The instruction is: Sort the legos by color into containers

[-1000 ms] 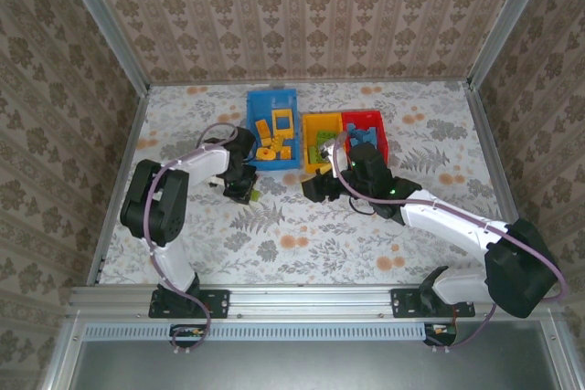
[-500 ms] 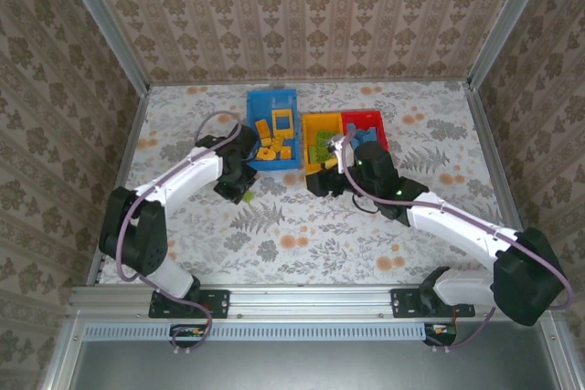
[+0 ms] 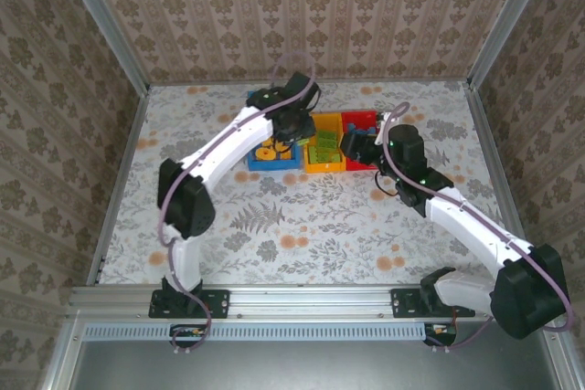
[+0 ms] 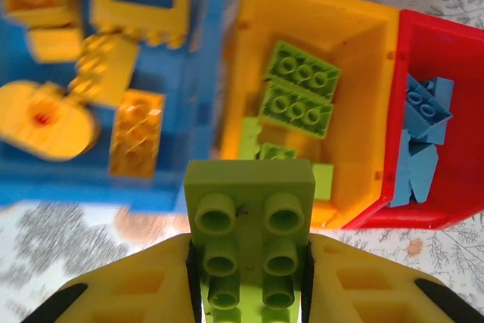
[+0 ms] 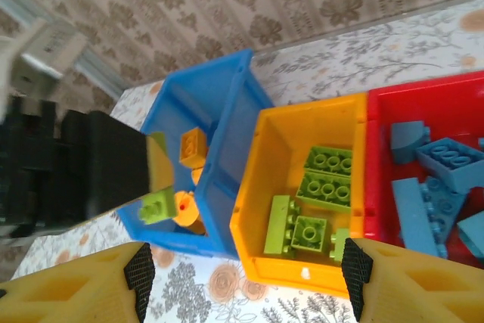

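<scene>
Left gripper is clenched on a light green lego of glossy plastic, rectangular, round studs two across. Its long axis runs along the fingers, and the free end points into the yellow-orange bin, above that bin's near-left corner. Right gripper is spread, grasping nothing, on that bin's right side.

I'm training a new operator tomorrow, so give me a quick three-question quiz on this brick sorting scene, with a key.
1. True or false: the red bin holds orange-yellow bricks.
2. What colour is the gripped brick in the left gripper? A blue, B light green, C orange-yellow.
3. Fill in: the loose green bricks lie in the ___ bin.
Key: 1 false, it holds blue bricks. 2 B. 3 yellow bin.
</scene>
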Robot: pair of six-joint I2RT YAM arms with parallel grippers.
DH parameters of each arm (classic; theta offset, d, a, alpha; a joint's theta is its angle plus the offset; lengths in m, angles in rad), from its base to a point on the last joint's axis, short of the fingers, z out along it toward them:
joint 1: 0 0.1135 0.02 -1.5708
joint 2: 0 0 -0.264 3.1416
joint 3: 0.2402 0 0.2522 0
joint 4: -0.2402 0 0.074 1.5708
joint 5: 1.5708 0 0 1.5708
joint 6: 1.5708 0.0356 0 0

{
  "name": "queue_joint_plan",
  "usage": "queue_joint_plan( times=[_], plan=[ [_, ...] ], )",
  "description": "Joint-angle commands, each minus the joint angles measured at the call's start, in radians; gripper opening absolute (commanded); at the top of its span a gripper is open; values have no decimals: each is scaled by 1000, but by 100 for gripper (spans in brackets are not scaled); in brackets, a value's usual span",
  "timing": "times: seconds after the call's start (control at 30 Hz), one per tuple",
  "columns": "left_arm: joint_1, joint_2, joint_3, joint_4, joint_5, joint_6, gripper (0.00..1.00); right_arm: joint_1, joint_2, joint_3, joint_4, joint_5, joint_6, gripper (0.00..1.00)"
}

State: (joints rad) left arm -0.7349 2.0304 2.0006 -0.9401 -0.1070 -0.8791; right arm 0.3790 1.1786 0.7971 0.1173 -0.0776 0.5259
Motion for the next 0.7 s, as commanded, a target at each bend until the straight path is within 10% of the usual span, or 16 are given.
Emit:
queue_joint_plan(
  times=[0.0, 0.67],
  plan=[
    [5, 124, 164, -38, 2, 155, 35, -18, -30, 27, 4, 30, 75, 70],
    [34, 455, 412, 63, -20, 249, 37, -68, 111, 87, 47, -162, 151, 71]
  ],
)
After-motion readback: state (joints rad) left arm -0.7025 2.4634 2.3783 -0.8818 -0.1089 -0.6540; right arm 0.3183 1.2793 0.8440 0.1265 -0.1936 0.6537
